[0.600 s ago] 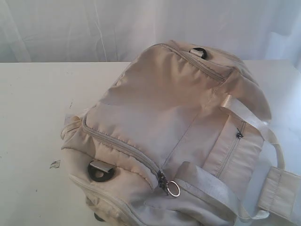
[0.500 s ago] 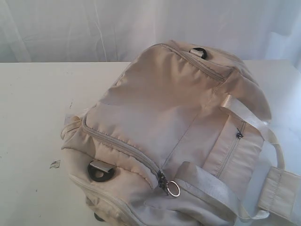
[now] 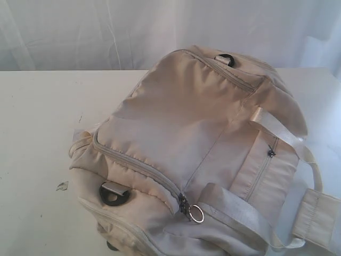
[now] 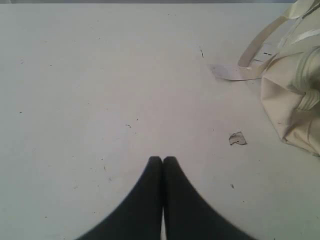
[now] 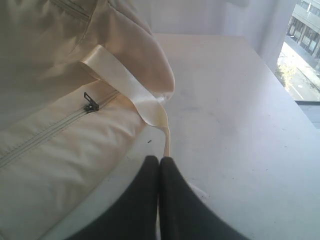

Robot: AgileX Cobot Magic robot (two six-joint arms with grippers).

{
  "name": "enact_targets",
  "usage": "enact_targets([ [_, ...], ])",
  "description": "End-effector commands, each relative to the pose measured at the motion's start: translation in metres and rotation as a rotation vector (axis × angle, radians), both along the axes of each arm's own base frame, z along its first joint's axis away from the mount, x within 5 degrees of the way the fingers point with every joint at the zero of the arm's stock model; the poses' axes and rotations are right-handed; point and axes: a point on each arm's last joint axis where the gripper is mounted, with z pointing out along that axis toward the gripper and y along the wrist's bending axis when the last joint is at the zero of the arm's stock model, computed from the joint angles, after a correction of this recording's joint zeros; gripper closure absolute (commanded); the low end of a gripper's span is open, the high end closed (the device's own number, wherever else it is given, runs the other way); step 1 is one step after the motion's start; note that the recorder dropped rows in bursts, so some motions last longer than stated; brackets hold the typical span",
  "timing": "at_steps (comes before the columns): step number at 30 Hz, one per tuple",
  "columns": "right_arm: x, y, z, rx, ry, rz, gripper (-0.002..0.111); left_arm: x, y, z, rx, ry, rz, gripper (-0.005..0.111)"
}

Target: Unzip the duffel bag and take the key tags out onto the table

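The beige duffel bag (image 3: pixel 202 154) lies zipped on the white table (image 3: pixel 37 133), its grey zipper pull and ring (image 3: pixel 192 209) near the front. No key tags are in view. Neither gripper shows in the exterior view. In the left wrist view my left gripper (image 4: pixel 162 159) is shut and empty above bare table, apart from the duffel bag (image 4: pixel 295 100). In the right wrist view my right gripper (image 5: pixel 159 159) is shut and empty beside the duffel bag (image 5: pixel 55 115), with a pale webbing strap (image 5: pixel 130 90) running down just beyond its fingertips. A side pocket's small dark zipper pull (image 5: pixel 90 101) is closed.
A small grey scrap (image 3: pixel 62 185) lies on the table left of the bag, also the scrap (image 4: pixel 237 138) in the left wrist view. A dark D-ring (image 3: pixel 113 196) sits on the bag's near end. A padded strap end (image 3: pixel 317 216) hangs at the right. White curtain behind.
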Motion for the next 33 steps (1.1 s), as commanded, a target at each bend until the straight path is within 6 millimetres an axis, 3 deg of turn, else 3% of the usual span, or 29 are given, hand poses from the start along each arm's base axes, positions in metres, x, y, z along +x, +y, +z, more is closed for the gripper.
enact_targets([
  [1,0.000,0.000,0.000,-0.003,-0.008,0.002,0.108,0.000,0.000,-0.001,-0.002,-0.004,-0.006,0.107],
  [11,0.000,0.000,0.000,-0.003,-0.008,0.002,0.108,0.000,0.000,0.000,0.000,-0.017,-0.004,0.107],
  [23,0.000,0.000,0.000,-0.003,-0.008,0.002,0.108,0.004,0.005,0.033,0.045,-0.384,0.043,0.107],
  [33,0.000,0.000,0.002,-0.006,-0.023,0.001,0.108,0.002,0.006,0.047,0.064,-0.535,0.062,0.107],
])
